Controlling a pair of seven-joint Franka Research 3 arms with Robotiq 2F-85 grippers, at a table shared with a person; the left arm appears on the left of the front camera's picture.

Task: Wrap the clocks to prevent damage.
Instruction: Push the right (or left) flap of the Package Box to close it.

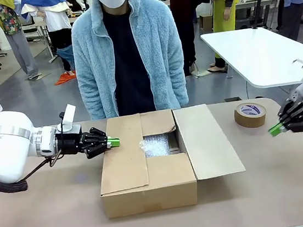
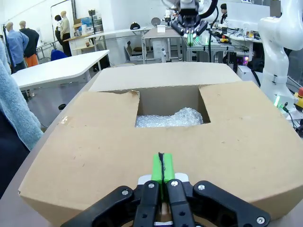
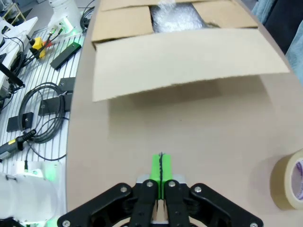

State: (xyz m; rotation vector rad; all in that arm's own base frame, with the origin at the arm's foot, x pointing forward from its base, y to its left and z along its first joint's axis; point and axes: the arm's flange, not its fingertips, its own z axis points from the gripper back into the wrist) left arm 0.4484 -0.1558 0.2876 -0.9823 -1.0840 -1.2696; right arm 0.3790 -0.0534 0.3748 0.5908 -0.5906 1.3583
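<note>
Bubble wrap [image 1: 156, 145] lies in box [image 1: 151, 199], ahead of both clenched, empty jaws.
Left gripper [image 1: 113, 142] at flap [image 1: 121, 161] edge: advancing shut may snag the flap or shove the box.

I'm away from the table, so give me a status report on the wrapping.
Left gripper shut, empty, at the box edge. Right gripper shut, empty, near the tape roll. Bubble wrap in the box, left flap folded shut.

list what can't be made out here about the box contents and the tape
- Front view: whatever lies under the bubble wrap in the cardboard box, covered by the wrap and the closed flap.
- Front view: print on the packing tape roll, too small to read.
- Right wrist view: the same roll, cut off by the right edge.
</note>
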